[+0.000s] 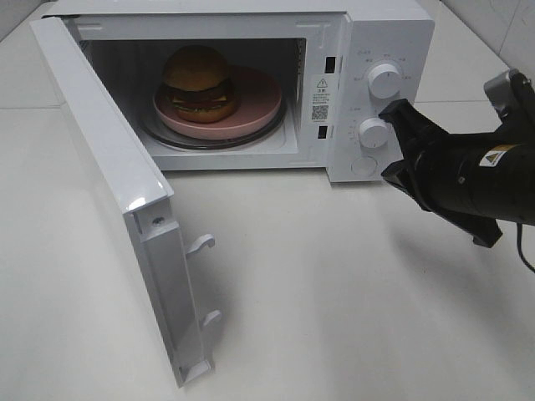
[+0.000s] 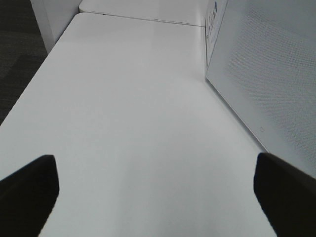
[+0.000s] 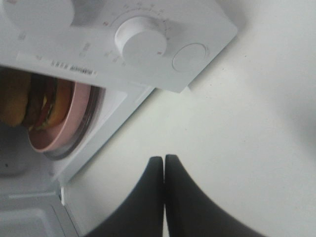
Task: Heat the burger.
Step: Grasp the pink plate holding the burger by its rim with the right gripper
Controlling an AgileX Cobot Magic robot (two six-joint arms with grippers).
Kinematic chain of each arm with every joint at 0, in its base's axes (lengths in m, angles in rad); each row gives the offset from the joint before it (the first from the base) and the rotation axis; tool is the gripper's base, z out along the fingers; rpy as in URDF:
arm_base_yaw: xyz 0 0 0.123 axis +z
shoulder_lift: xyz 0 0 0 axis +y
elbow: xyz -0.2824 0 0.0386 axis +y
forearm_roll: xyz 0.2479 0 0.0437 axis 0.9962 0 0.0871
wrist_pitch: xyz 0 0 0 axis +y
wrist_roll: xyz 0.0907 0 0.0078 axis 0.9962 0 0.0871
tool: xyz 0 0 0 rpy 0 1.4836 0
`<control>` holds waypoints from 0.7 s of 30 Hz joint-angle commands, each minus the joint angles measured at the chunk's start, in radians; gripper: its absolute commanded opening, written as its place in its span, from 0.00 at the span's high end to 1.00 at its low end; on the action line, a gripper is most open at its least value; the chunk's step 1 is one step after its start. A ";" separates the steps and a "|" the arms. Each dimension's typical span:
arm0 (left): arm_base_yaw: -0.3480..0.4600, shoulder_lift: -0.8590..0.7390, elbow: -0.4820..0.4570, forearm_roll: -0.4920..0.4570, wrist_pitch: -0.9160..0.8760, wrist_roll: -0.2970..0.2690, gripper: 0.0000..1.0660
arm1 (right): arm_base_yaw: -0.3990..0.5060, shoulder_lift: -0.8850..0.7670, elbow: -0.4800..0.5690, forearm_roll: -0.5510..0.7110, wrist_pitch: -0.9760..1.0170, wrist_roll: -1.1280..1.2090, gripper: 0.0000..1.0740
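The burger (image 1: 198, 83) sits on a round pink plate (image 1: 259, 100) on the glass turntable inside the white microwave (image 1: 393, 33), whose door (image 1: 109, 192) hangs wide open to the left. The right wrist view catches the burger (image 3: 29, 101) on the plate (image 3: 69, 123) through the opening. My right gripper (image 1: 394, 142) is shut and empty, hovering just right of the microwave's control panel by the lower knob (image 1: 374, 132); its fingers (image 3: 164, 173) press together above the table. My left gripper (image 2: 153, 182) is open over bare table outside the door; it is out of the high view.
The control panel carries an upper knob (image 1: 385, 81), the lower knob (image 3: 139, 43) and a round door button (image 3: 190, 57). The open door's outer face (image 2: 266, 74) stands beside my left gripper. Door latch hooks (image 1: 201, 244) jut from the door's edge.
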 commanded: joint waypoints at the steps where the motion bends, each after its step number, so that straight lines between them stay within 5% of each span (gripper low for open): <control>1: 0.002 -0.012 0.002 0.000 -0.002 0.001 0.06 | -0.004 -0.056 -0.001 -0.032 0.087 -0.127 1.00; 13: 0.002 -0.012 0.002 0.000 -0.002 0.001 0.06 | -0.004 -0.238 -0.199 -0.570 0.820 -0.189 0.98; 21: 0.002 -0.012 0.002 0.000 -0.002 0.001 0.06 | -0.004 -0.354 -0.319 -0.651 1.180 -0.291 0.95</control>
